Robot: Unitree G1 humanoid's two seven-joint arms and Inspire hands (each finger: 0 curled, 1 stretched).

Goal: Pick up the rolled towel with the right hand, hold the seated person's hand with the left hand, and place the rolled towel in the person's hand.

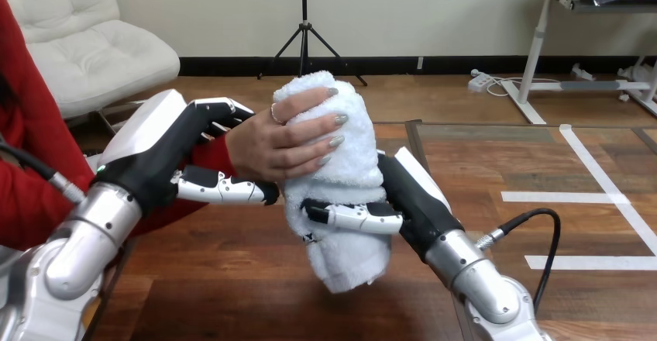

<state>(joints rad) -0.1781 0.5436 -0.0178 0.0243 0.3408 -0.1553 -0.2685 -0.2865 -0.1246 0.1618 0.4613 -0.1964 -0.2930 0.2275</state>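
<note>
Right hand (pixel 411 201) clamps the towel (pixel 349 163), thumb across its front; left hand (pixel 166 155) curls round the person's wrist (pixel 232 146); person's hand (pixel 283 143) grips the towel's top.

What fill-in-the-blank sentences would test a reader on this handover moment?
1. The rolled towel is ____ in colour.
2. The right hand has its thumb curled round the towel's ____ half.
3. The person's hand grips the towel ____ the right hand.
4. The left hand is curled round the person's ____.

Missing words: white; lower; above; wrist.
</note>
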